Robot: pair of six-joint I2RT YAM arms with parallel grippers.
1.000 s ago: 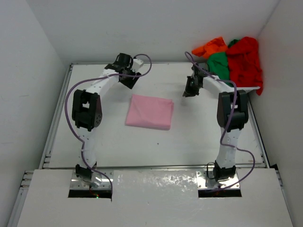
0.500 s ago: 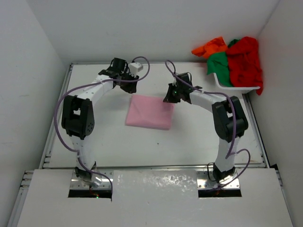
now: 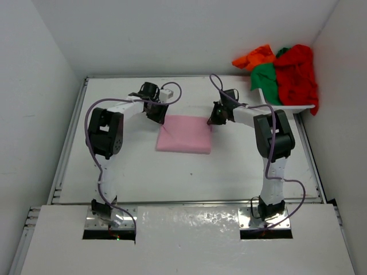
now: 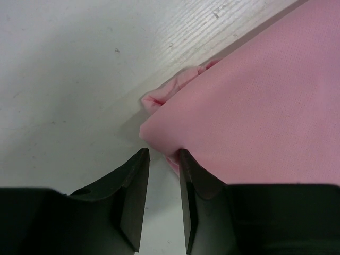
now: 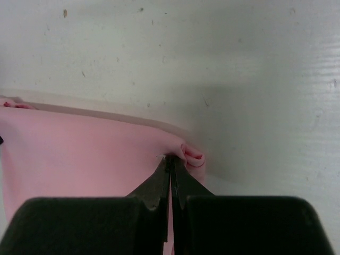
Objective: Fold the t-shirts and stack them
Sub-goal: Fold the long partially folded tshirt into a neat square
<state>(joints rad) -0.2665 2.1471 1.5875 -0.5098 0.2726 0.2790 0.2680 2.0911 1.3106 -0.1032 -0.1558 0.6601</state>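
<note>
Top external view: pink t-shirt [image 3: 183, 134], likely soft and light; right gripper [image 5: 170, 159] jaws pinch a far corner, left gripper [image 4: 164, 156] jaws slightly apart at the other, grip unclear.

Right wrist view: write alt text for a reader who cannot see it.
The right hand, shut, pinches a puckered corner of the pink shirt. The shirt lies flat on a white table, which fills the upper frame.
</note>
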